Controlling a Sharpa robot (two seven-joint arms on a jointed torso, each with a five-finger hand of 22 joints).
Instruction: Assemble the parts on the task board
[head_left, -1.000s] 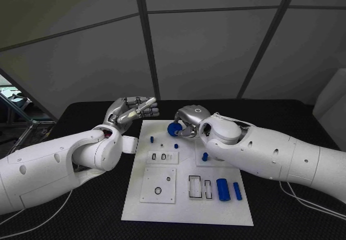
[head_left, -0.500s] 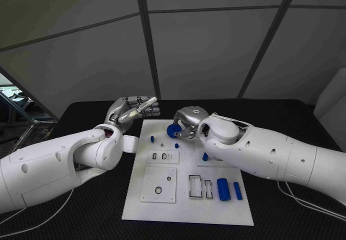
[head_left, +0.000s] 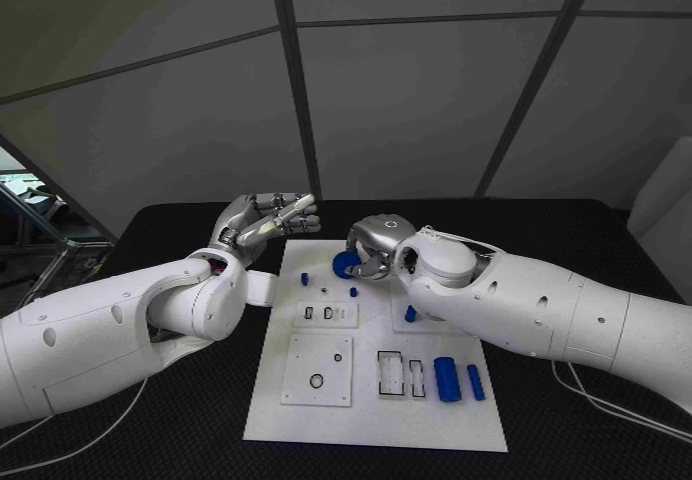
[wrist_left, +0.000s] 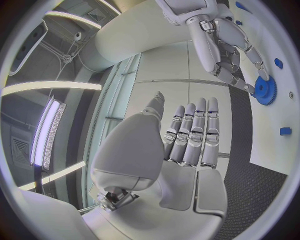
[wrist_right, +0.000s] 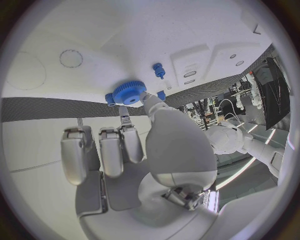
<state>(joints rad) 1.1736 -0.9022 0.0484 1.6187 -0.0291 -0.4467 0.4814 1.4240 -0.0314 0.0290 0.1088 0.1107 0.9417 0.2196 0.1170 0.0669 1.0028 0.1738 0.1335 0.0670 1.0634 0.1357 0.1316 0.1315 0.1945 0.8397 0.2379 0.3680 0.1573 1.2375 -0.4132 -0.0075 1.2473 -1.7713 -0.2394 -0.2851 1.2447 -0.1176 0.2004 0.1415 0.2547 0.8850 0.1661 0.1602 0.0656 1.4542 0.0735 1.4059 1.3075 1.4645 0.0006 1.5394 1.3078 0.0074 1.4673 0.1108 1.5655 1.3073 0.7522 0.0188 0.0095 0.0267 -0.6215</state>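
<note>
Right hand (head_left: 378, 243) grasping blue gear (wrist_right: 129, 92) between fingertips, over task board (head_left: 378, 420). Left hand (head_left: 264, 222) raised beside the board, fingers straight, holding nothing.

blue gear (head_left: 346, 264): partly hidden by right hand (head_left: 378, 243) (head view) | board sockets: too small

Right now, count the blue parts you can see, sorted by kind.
Blue gear, held by the right hand: 1
Small blue pieces: 3
Long blue cylinders: 2
Total: 6 blue parts showing in the head view.
</note>
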